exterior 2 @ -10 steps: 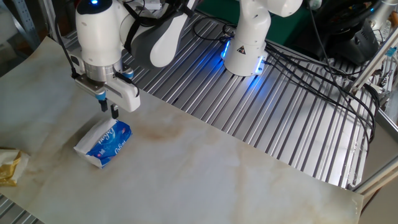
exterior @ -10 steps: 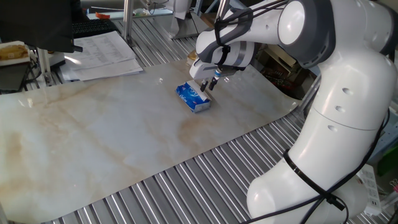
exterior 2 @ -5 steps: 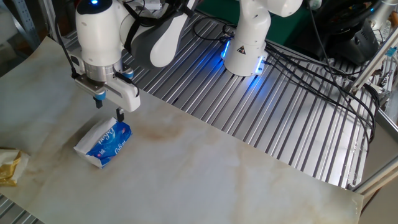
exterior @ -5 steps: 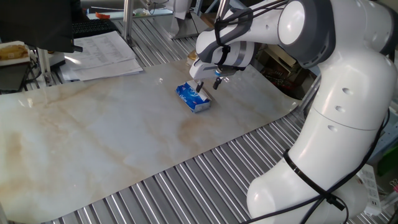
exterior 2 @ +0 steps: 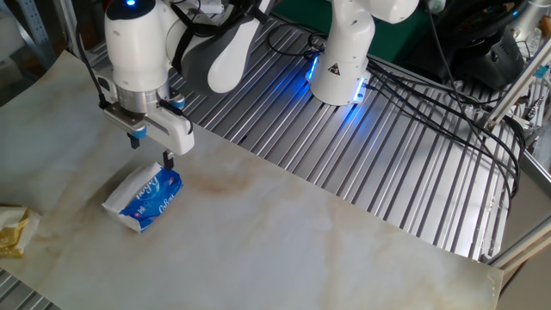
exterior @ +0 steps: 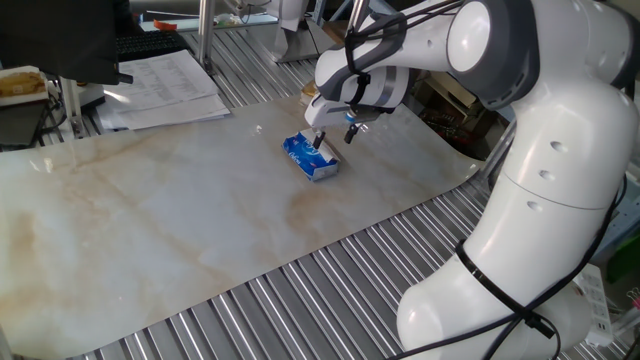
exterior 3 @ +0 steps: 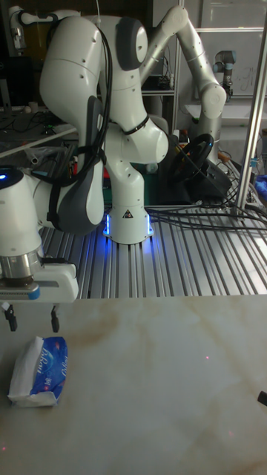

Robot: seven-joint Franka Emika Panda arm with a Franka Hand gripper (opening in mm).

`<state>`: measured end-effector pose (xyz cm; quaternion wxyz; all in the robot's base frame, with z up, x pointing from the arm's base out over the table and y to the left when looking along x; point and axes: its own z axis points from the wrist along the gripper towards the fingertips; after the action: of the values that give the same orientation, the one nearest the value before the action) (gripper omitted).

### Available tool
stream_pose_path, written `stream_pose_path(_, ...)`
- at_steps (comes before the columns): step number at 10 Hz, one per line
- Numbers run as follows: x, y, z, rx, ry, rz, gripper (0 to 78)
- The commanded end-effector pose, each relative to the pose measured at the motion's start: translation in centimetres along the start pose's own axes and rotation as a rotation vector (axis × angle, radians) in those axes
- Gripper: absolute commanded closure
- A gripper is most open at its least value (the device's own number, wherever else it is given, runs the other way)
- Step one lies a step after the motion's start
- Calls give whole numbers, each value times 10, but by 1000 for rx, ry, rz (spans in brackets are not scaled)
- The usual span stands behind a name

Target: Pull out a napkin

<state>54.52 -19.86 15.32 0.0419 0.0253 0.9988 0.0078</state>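
A small blue-and-white tissue pack lies flat on the marble-patterned mat. It also shows in the other fixed view and in the tall view. My gripper hangs just above the pack's far end, pointing down, open and holding nothing. From the other side the gripper has its two fingers spread over the pack's upper edge. The tall view puts the gripper slightly above the pack, apart from it. No napkin shows outside the pack.
Printed paper sheets lie at the back left. A yellowish object sits at the mat's left edge. Ribbed metal table surrounds the mat, with black cables and the arm's base behind.
The fingers stood close together a second ago and have spread open. The gripper stays over the pack's far end. The pack has not moved.
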Motion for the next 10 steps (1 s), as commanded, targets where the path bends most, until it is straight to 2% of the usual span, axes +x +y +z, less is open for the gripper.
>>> stream_pose_path(1, -3, -17, 38, 4, 16, -44, 1)
stream_pose_path(4, -3, -17, 36, -3, 15, -41, 1)
stream_pose_path(6, -3, -18, 26, -2, 13, -36, 1)
stream_pose_path(7, -3, -21, 4, 0, 25, -41, 1)
stream_pose_path(8, -3, -22, 0, 1, 35, -44, 1)
stream_pose_path(10, -3, -19, 13, 2, 30, -44, 1)
